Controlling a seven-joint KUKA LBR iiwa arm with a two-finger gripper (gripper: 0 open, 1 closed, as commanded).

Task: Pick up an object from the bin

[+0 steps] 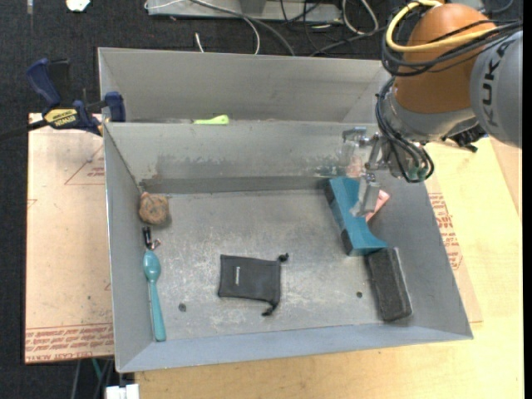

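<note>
Here the gripper [366,198], opening unclear, hangs over one blue block [357,231].

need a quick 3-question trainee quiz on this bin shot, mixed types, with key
1. True or false: the black cloth drawstring pouch touches the teal plastic long-handled utensil.
2. Which thing lies under the end of the orange-capped arm? A) the pouch B) the blue flat rectangular block C) the teal utensil
3. Name the thing beside the right wall of the grey metal bin, just nearer the camera than the blue block.
Key: 1 false, they lie apart. 2 B. 3 the black oblong block.
</note>
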